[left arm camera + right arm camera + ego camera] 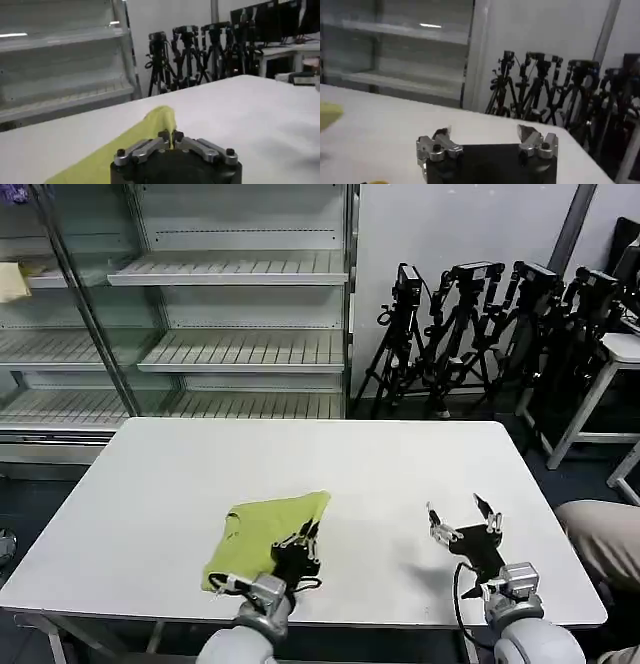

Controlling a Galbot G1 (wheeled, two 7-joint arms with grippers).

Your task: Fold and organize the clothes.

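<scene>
You have two pale grey, rounded forearms, each ending in a silvery metal wrist collar and a black pincer housing. Your left pincer [305,536] carries slim black fingers on silver linkage bars fastened with dark round screws. Your right pincer [462,518] has the same black block body, short silver finger links with black screws, and pale metal tips. A thin black cable loops beside each wrist collar.

The left gripper [303,536] covers the lower right part of the T-shirt [262,529]; its fingertips seem pressed together on the cloth. At the frame's right edge, beige trousers [605,540] are cut off.
</scene>
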